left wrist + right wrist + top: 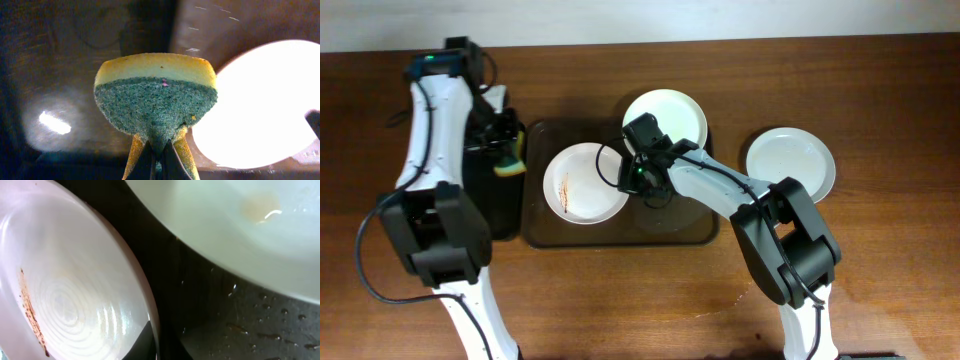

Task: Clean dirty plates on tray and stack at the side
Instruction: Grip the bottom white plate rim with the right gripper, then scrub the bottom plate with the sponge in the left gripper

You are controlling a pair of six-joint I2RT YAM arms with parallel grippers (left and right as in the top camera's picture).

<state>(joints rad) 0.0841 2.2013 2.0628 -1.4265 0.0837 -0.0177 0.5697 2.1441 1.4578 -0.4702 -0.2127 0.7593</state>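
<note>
The brown tray (pixel 675 222) holds a white plate with a brown smear (pixel 582 182) on its left side and a second white plate (pixel 668 112) at its far right corner. A third white plate (pixel 790 162) lies on the table to the right of the tray. My right gripper (pixel 633 178) is shut on the smeared plate's right rim. The right wrist view shows the jaws (pixel 157 347) pinching that rim beside the smeared plate (pixel 65 295). The second plate (pixel 240 215) has a yellowish spot. My left gripper (pixel 510 150) is shut on a yellow-and-green sponge (pixel 156 95).
A smaller black tray (pixel 485 195) lies left of the brown tray, under my left gripper. The brown tray's bare surface (pixel 250 325) is wet with droplets. The smeared plate (pixel 265 105) glares bright to the right of the sponge in the left wrist view.
</note>
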